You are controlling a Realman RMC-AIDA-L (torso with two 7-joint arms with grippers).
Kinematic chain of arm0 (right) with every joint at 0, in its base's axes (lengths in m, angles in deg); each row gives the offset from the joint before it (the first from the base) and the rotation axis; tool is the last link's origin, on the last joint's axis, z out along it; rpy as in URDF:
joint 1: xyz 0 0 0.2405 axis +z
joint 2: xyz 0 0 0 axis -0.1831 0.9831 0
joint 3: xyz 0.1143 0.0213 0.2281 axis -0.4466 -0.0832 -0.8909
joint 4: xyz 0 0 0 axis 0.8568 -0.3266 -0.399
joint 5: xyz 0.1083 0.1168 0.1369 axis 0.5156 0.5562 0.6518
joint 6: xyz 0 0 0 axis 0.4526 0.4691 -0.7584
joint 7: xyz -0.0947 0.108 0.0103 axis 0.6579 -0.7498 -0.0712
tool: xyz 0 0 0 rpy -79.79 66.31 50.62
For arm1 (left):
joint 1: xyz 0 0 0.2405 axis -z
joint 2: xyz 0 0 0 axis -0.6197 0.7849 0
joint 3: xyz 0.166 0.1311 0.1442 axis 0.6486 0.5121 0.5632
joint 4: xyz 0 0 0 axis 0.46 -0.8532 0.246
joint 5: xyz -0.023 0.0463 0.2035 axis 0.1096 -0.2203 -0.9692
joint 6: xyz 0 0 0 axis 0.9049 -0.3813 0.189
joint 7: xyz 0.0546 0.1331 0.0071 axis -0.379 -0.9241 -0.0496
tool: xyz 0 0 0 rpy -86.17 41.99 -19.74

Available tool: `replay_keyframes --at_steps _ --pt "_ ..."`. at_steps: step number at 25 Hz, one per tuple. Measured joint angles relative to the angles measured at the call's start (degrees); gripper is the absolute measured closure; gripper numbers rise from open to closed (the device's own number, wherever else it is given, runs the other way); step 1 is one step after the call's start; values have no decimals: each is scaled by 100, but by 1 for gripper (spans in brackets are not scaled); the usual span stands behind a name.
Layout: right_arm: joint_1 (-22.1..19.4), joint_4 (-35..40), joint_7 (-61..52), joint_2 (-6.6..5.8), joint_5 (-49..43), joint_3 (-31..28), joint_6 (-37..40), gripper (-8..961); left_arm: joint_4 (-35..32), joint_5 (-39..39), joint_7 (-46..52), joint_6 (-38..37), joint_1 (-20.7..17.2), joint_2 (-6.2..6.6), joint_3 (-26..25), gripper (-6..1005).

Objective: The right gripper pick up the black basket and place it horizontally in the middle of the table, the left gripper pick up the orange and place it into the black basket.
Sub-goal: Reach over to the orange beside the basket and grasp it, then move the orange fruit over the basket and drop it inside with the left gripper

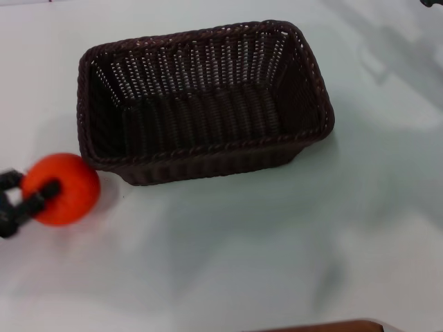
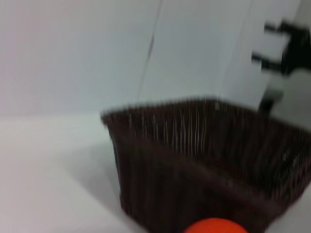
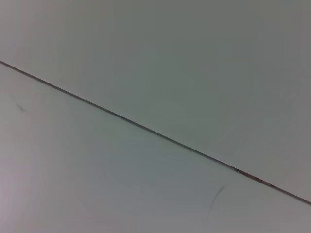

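A pale white counter point(image 1: 277, 242) carries the black basket point(image 1: 201, 100), which sits lengthwise across its middle with its open top up. At the robot's left, the left gripper point(image 1: 31, 200) has its jaws clamped on the orange point(image 1: 62, 188), just beside the basket's near left corner. The right gripper point(image 2: 284, 46) hangs beyond the basket, jaws apart.

Left gripper point(image 1: 31, 197) — black; thin jointed fingers point(image 1: 28, 203)
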Motion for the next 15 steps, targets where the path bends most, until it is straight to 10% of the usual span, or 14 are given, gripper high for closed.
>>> replay_keyframes --at_steps 6,15 --pt "2 0 -1 0 55 1 -67 175 -85 162 -17 893 -7 180 -1652 639" --pt "11 -69 18 5 229 35 -331 175 -602 1774 109 1268 277 210 -1800 702"
